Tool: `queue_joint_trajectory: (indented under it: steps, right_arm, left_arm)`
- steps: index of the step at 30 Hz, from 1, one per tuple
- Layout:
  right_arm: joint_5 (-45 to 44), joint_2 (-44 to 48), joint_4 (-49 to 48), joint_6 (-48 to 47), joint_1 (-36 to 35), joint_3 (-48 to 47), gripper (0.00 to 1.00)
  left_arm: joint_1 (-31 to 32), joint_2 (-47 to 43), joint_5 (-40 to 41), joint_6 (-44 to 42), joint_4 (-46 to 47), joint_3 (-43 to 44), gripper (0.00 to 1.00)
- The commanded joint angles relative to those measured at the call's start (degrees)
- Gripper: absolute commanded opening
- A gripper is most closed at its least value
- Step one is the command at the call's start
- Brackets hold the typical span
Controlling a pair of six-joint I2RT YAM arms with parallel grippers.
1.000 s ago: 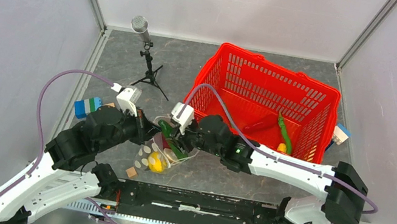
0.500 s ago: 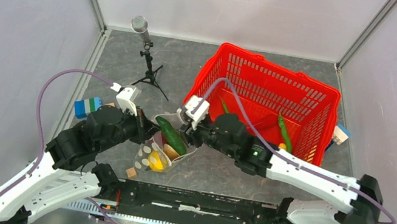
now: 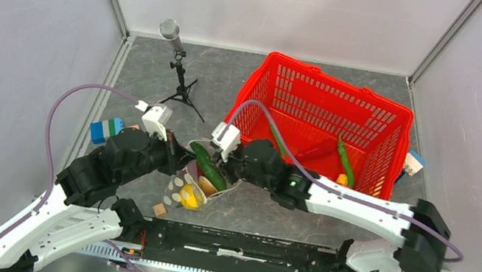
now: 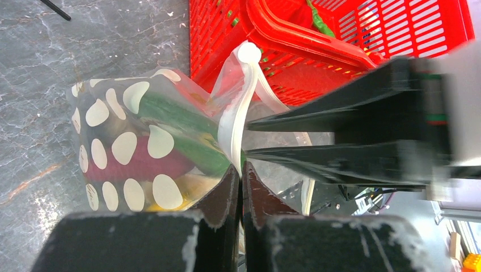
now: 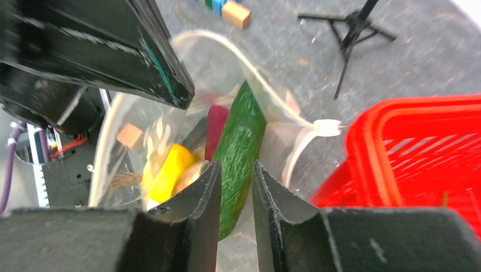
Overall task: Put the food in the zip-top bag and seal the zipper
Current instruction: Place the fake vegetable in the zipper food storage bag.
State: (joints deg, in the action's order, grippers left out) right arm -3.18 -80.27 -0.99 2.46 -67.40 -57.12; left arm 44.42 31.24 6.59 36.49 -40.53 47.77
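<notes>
Left side of the table, blocks (image 3: 106, 130): blue and green, just beside the left arm.
Microphone (image 3: 170, 29): upright on a small tripod, far left of centre.
Wooden cube (image 3: 159, 209): near edge, just near of the bag.
Left gripper (image 4: 239, 175): fingers pressed together, pinching the zip-top bag's mouth edge and holding it up.
Zip-top bag (image 4: 122, 147): centre of the table, between the two grippers, mouth gaping toward the right.
Zipper (image 4: 238, 107): unsealed; the white strip curves from the left pincer up to its end tab (close by the basket).
Food in the bag: long green cucumber (image 5: 241, 136) slanting out through the mouth, magenta aubergine (image 4: 139, 168) and yellow piece (image 5: 170, 170) beside it.
Right gripper (image 5: 235, 165): at the bag's mouth, jaws a narrow gap apart, over the cucumber; nothing visibly clamped.
Red basket (image 3: 329, 84): far right, holding a red chilli (image 3: 317, 152) and a green pod (image 3: 345, 158).
</notes>
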Motion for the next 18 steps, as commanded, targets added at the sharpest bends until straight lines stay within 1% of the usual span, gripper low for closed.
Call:
queue_joint_trajectory:
  steps: [1, 2, 4, 6, 8, 11, 15, 17, 18]
  right_arm:
    - [-4.08, -8.15, -2.66, 2.82, 0.82, -3.59, 0.31]
    - [-1.99, -9.77, -2.45, 2.92, 1.19, -4.85, 0.31]
    - [5.36, -11.71, -2.24, 2.11, 1.24, -7.48, 0.32]
    - [9.69, -10.47, -3.83, 1.52, 1.20, -6.96, 0.34]
    - [11.70, -6.79, -6.46, 0.71, 1.19, -4.40, 0.36]
    - [9.13, 0.87, -5.80, -0.10, 1.26, -2.00, 0.39]
    - [5.63, 11.10, -0.38, -2.00, 1.22, -0.81, 0.44]
    - [0.95, 16.01, 3.33, -3.12, 1.23, -0.39, 0.48]
    - [-3.33, 18.72, 4.90, -3.72, 1.24, -0.19, 0.53]
  left_arm:
    - [-0.04, 0.14, -4.03, -0.27, 4.31, 2.11, 0.08]
    - [-0.04, 0.22, -4.52, -0.26, 4.37, 2.15, 0.08]
    - [-0.04, -0.13, -4.31, -0.29, 4.04, 2.07, 0.07]
    - [-0.04, -0.62, -3.42, -0.14, 3.50, 1.81, 0.07]
    - [-0.04, -1.08, -2.37, -0.19, 3.18, 1.51, 0.08]
    - [-0.04, -1.09, -1.38, -0.19, 3.18, 1.27, 0.08]
    - [-0.04, -0.03, -0.87, -0.59, 3.44, 1.19, 0.08]
    - [-0.06, 0.34, -0.96, -0.74, 3.78, 1.03, 0.08]
    - [-0.08, 0.52, -1.12, -0.89, 3.95, 0.94, 0.08]
